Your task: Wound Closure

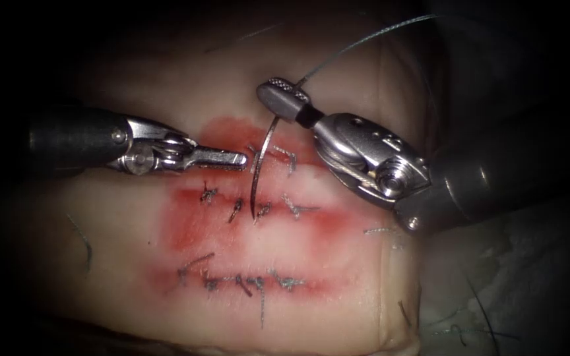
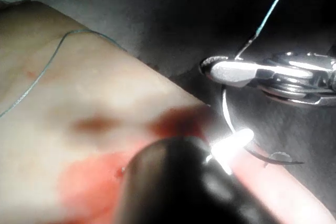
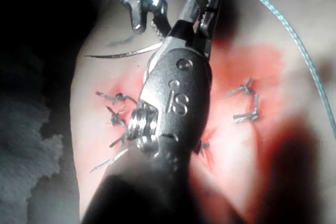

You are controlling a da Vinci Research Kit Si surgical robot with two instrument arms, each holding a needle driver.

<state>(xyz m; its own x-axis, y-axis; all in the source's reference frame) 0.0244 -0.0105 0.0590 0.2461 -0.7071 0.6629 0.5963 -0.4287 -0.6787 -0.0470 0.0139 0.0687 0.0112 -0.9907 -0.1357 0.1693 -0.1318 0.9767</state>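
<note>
Two grippers over the tissue (image 1: pixel 338 316): my right gripper (image 1: pixel 284 99) clamps the needle (image 1: pixel 262 165) near its thread end; my left gripper (image 1: pixel 232 158), open, holds nothing.

The endoscope view is lit at the centre and fades to black toward every edge. Glare flares off the left tool (image 2: pixel 231 148) in the left wrist view, its dark shaft blurred. In the right wrist view, heavy shadows cross the tissue (image 3: pixel 247 145).
</note>
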